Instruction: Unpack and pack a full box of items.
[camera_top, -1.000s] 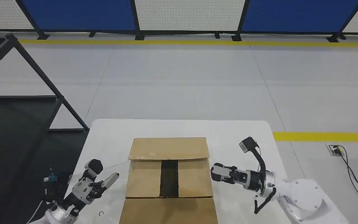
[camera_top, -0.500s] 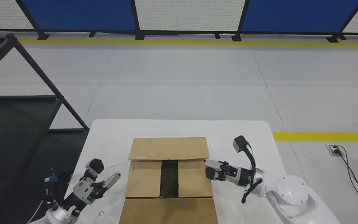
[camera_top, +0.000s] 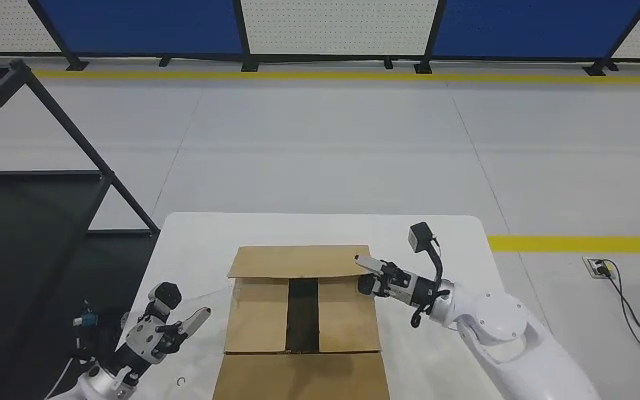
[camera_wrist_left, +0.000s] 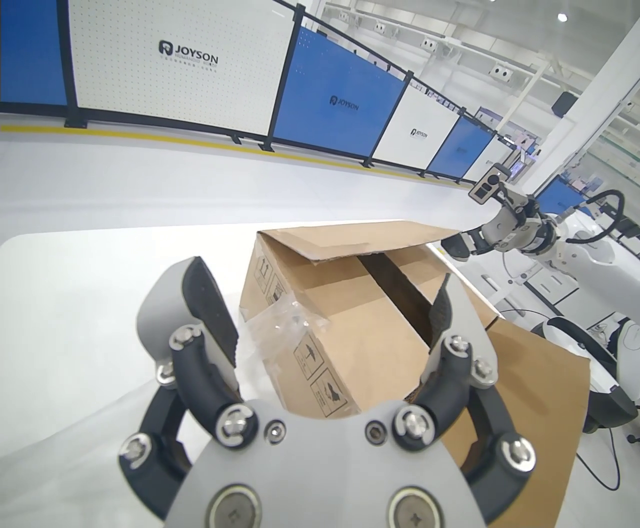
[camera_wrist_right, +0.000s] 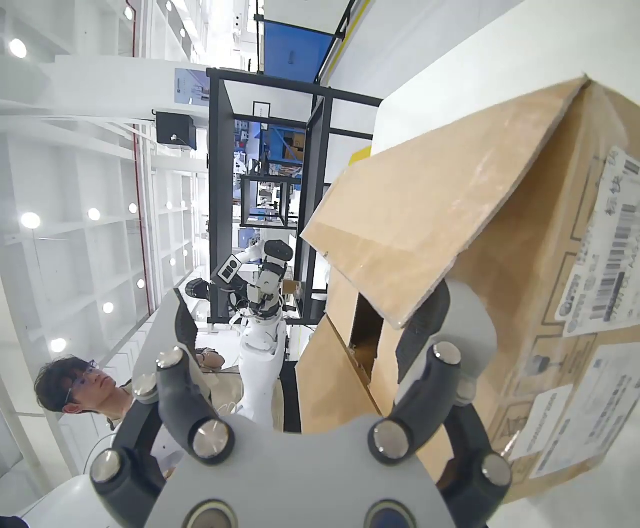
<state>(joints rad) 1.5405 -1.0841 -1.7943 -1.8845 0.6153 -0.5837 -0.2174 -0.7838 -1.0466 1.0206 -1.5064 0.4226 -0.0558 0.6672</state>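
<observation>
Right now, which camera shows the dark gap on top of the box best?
The top view: it looks straight down along the gap. The left wrist view shows it slanted; the right wrist view, a short piece by the raised flap.

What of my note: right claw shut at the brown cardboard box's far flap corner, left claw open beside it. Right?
No: the right wrist view shows the right claw open at the brown cardboard box's far flap corner; the rest holds.

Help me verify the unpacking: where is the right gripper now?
In the top view, the right gripper is at the far right corner of the brown cardboard box, open fingers beside the corner of its raised far flap.
</observation>
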